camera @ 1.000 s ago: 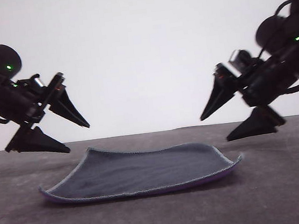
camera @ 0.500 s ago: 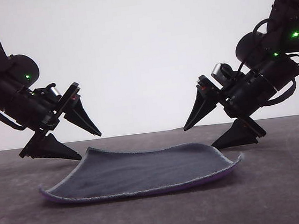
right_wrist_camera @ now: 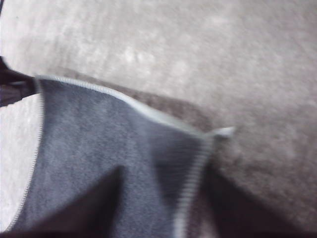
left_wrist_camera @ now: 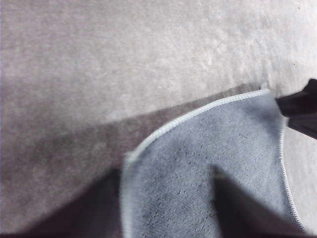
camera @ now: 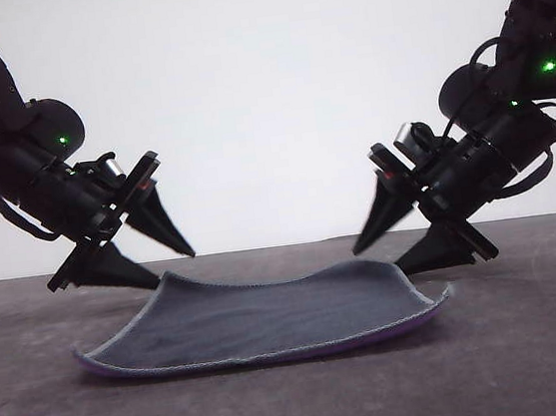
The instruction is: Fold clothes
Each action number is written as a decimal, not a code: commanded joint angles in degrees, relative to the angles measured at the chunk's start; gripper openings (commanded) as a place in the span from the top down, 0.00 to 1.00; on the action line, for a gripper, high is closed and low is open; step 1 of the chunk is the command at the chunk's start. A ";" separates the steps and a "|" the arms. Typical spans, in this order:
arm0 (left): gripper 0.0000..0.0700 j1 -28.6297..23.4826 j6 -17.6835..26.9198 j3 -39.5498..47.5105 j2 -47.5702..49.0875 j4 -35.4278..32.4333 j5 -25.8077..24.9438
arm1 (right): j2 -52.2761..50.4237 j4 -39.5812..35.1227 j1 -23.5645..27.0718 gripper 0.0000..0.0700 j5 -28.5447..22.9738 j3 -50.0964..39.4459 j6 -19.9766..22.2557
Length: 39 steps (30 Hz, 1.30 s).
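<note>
Both arms lower since 1 s ago. Left gripper (camera: 154, 267) and right gripper (camera: 383, 251), fingers wide, straddle cloth (camera: 271, 319) far corners; pinch looks imminent.

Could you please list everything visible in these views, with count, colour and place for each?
Small square soft cloth: one, dark grey-blue face up, bright purple showing under its near edge, grey stitched border; lying in the middle of the table, its far corners curled upward.
Grey felt-like table surface: one, dull grey, under the cloth and across the foreground.
White backdrop: one, plain white, behind the table.
Left gripper: one, black, open, tilted down at the cloth's far left corner.
Right gripper: one, black, open, tilted down at the cloth's far right corner.
</note>
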State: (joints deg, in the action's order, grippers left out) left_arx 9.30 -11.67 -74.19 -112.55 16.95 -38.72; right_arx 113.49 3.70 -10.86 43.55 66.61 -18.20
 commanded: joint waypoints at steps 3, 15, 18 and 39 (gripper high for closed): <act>1.00 0.15 1.72 -1.33 -1.46 -0.24 0.15 | 1.49 -0.34 -0.15 0.90 0.39 0.68 1.16; 1.00 -0.07 2.02 -1.38 -1.38 0.97 -5.25 | 1.47 1.11 1.32 0.99 8.47 2.04 2.18; 1.00 -0.31 2.78 -1.51 -1.37 3.56 -7.09 | 1.47 3.70 2.18 0.99 11.49 2.45 2.58; 1.00 -0.66 21.29 -7.29 -1.27 35.70 -9.35 | 1.47 28.96 3.72 0.98 22.68 2.51 17.07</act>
State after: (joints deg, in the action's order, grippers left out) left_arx 8.64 6.71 -80.34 -112.55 51.77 -47.61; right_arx 113.49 32.00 -7.01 65.84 68.03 -4.27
